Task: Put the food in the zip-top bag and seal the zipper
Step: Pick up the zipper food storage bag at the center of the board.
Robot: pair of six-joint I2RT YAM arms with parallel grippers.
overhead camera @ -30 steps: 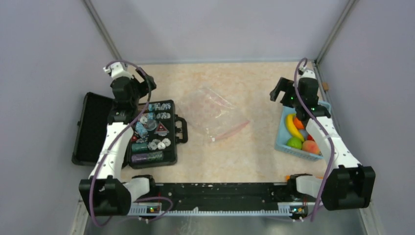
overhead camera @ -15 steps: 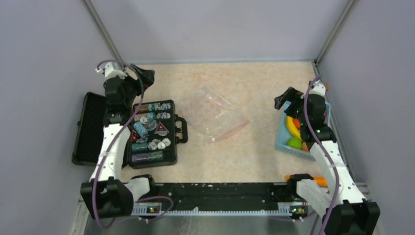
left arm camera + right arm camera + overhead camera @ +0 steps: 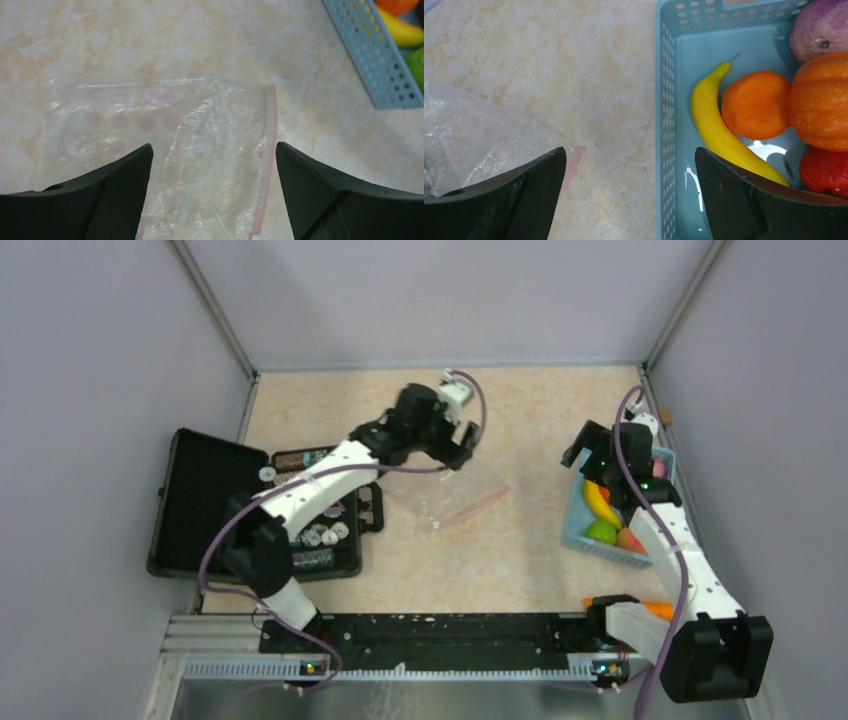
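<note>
The clear zip-top bag (image 3: 432, 472) lies flat mid-table, its pink zipper (image 3: 478, 504) along the near right edge. My left gripper (image 3: 458, 452) hovers high above the bag, open; in the left wrist view the crinkly bag (image 3: 165, 145) and zipper (image 3: 268, 150) show between the fingers of the left gripper (image 3: 212, 150), which hold nothing. The food sits in the light-blue basket (image 3: 577, 508): banana (image 3: 713, 125), orange (image 3: 755, 105), green apple (image 3: 601, 532) and red piece (image 3: 824, 170). My right gripper (image 3: 631, 152) hangs open over the basket's left wall, empty, the right gripper (image 3: 582, 448) above its far left corner.
An open black case (image 3: 195, 502) with round tokens lies at the left, under my left arm. A small orange object (image 3: 655, 609) lies beside the right arm's base. Grey walls close in the table on three sides.
My left arm swung right from above the black case to over the bag. The right gripper shifted toward the basket earlier and has barely moved since.
</note>
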